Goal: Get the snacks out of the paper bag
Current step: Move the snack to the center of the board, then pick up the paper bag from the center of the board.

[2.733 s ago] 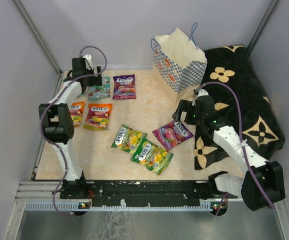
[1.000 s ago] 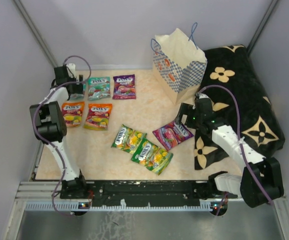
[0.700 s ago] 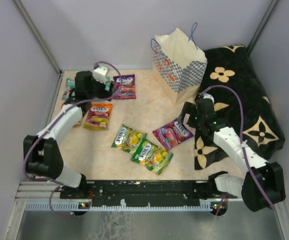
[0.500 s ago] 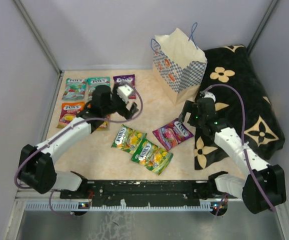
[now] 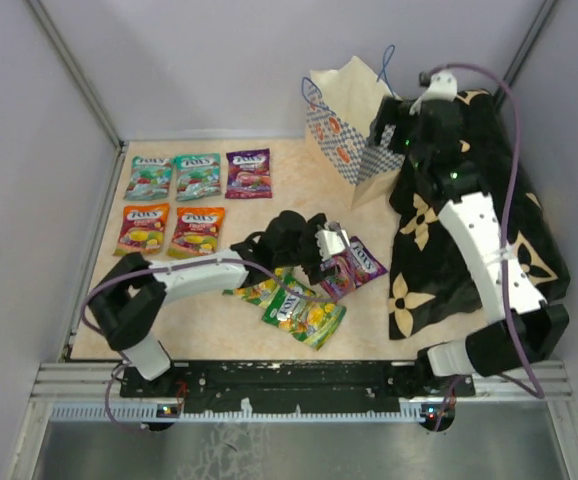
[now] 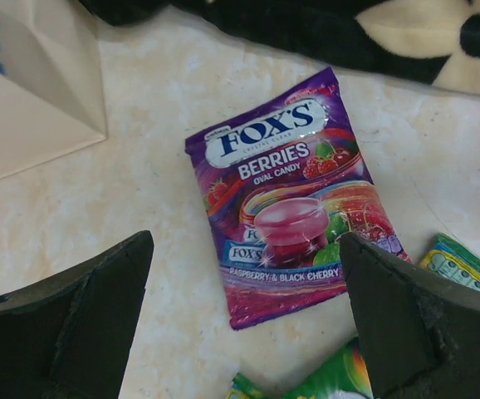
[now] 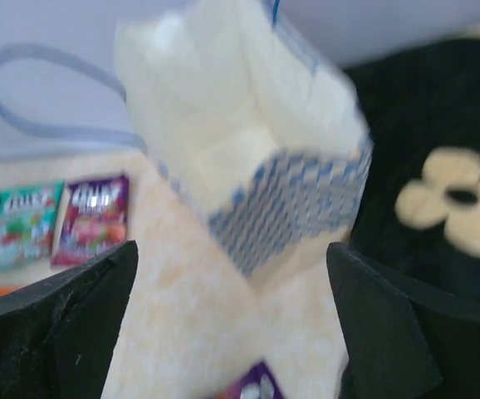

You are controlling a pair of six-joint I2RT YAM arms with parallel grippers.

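The paper bag [image 5: 354, 125] stands at the back, its mouth open and pale inside [image 7: 240, 141]. My right gripper [image 5: 383, 128] hangs open beside its top right edge, and its view is blurred, with nothing between the jaws [image 7: 232, 266]. Several snacks lie flat on the table: two teal [image 5: 174, 177], a purple one [image 5: 249, 172], two orange [image 5: 169, 230] and green ones [image 5: 304, 310]. My left gripper [image 5: 324, 260] is open low over a purple berries packet [image 6: 294, 199], the jaws [image 6: 246, 258] standing wide on either side of its lower end.
A black flower-patterned cloth [image 5: 489, 210] covers the right side, under the right arm. Grey walls close in the back and both sides. The bag's blue cord handle [image 7: 49, 91] loops out to the left. A bag corner [image 6: 32, 91] lies close to the left gripper.
The left arm swung from the far-left packets across to the purple packet in the middle. The right arm rose from beside the cloth up to the bag's top. Both grippers stayed open.
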